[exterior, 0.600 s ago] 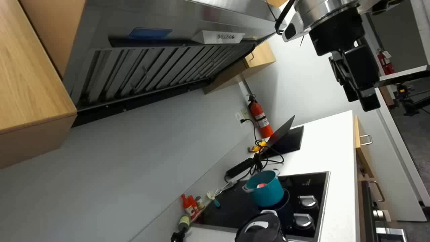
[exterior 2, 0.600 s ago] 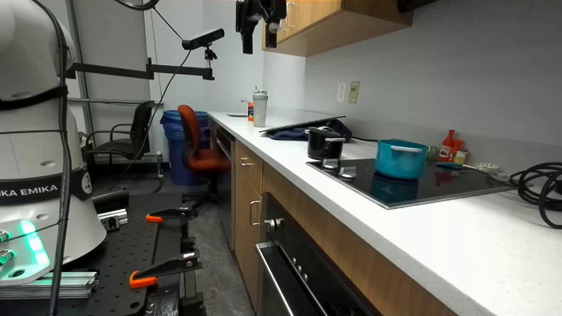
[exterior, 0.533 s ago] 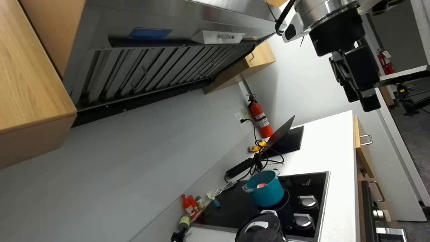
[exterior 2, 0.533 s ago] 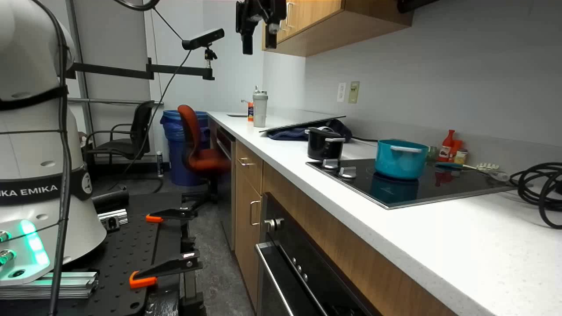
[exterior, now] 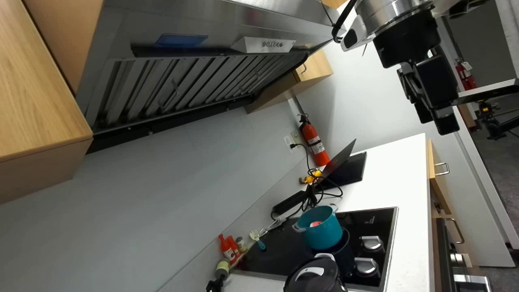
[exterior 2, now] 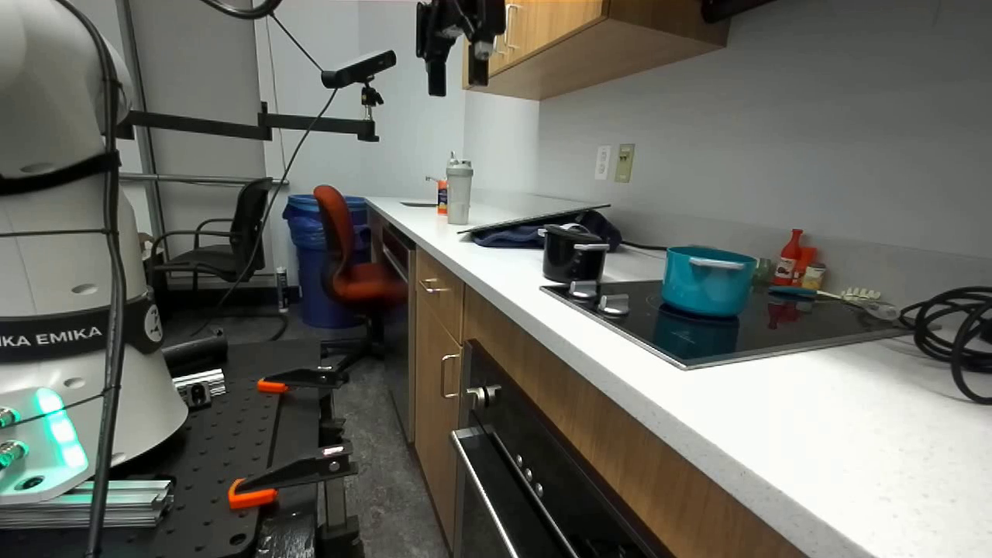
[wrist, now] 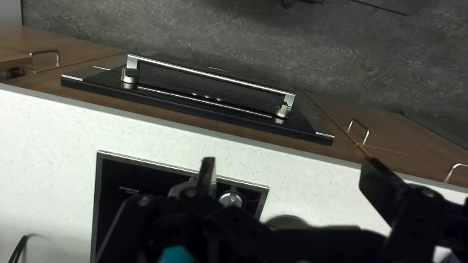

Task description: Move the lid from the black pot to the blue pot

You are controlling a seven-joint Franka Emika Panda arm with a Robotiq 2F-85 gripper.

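The black pot (exterior 2: 572, 262) stands on the white counter beside the cooktop; it is cut off at the bottom of an exterior view (exterior: 337, 284). The dark lid (exterior: 324, 265), with a pale loop handle, sits on the black pot; it shows thinly in an exterior view (exterior 2: 577, 234). The blue pot (exterior 2: 704, 288) stands uncovered on the cooktop, and a reddish thing shows inside it in an exterior view (exterior: 324, 234). My gripper (wrist: 289, 166) is open and empty, high above the counter and apart from both pots, in both exterior views (exterior: 434, 121) (exterior 2: 457, 77). The wrist view shows only a teal bit of the blue pot (wrist: 175, 255).
The black cooktop (exterior 2: 790, 333) has knobs (exterior: 366, 266) at its front edge. Red bottles (exterior: 227, 248) and utensils (exterior: 263, 233) lie along the wall. Cables (exterior 2: 957, 341), a dark slanted panel (exterior: 339, 160) and a shaker bottle (exterior 2: 459, 194) stand on the counter. A range hood (exterior: 182, 89) hangs above.
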